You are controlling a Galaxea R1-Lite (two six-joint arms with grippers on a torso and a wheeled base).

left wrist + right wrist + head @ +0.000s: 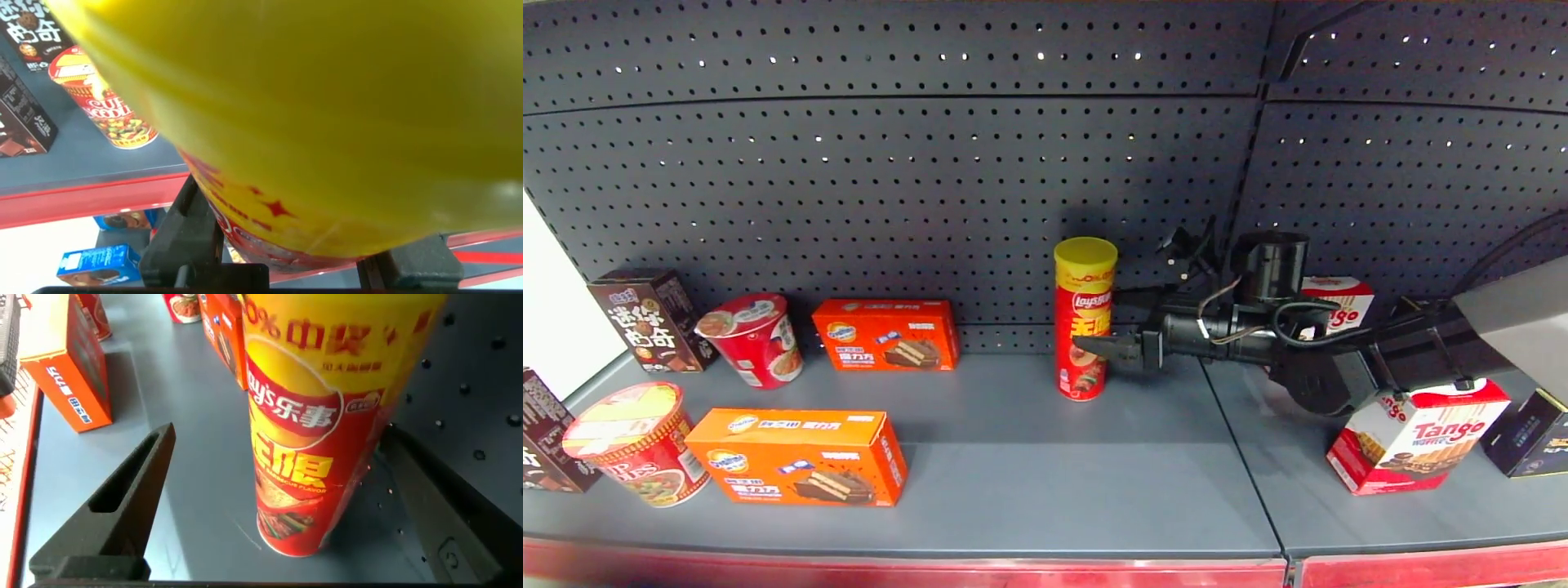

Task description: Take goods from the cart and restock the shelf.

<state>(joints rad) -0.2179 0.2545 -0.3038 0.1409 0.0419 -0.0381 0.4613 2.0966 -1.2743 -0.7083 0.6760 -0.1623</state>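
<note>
A red chips can with a yellow lid [1085,318] stands upright on the grey shelf [1045,482], near the pegboard back wall. My right gripper [1098,327] is open around its lower half. In the right wrist view the can [310,433] stands between the two fingers [122,514], with a clear gap on one side. A second yellow and red chips can [327,106] sits close in front of the left wrist camera. My left gripper [302,253] is shut on it, below the shelf's red front edge [90,200].
At the left stand two orange wafer boxes [800,457] [886,333], two noodle cups [637,441] [754,336] and two brown boxes [649,318]. At the right are red and white wafer boxes [1417,437] [1339,298] and a dark box [1531,433]. The shelf's middle front is free.
</note>
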